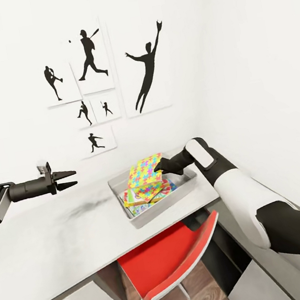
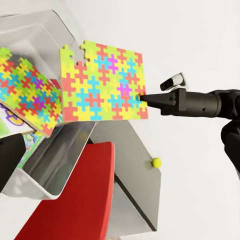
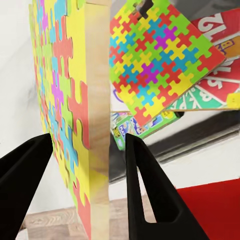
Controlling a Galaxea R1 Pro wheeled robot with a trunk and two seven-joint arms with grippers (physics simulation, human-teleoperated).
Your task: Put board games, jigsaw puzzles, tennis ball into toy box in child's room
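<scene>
- Two jigsaw puzzles: one [image 1: 145,170] pinched in the right gripper [image 1: 161,166] over the toy box [image 1: 187,186], one [image 3: 159,52] lying inside
- Left gripper [image 1: 71,179] hovers level above the table [image 1: 53,243], fingers apart, empty

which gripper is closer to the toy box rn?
Right. The right gripper holds a jigsaw puzzle tilted over the toy box; the left gripper hovers open over the table, well aside.
</scene>
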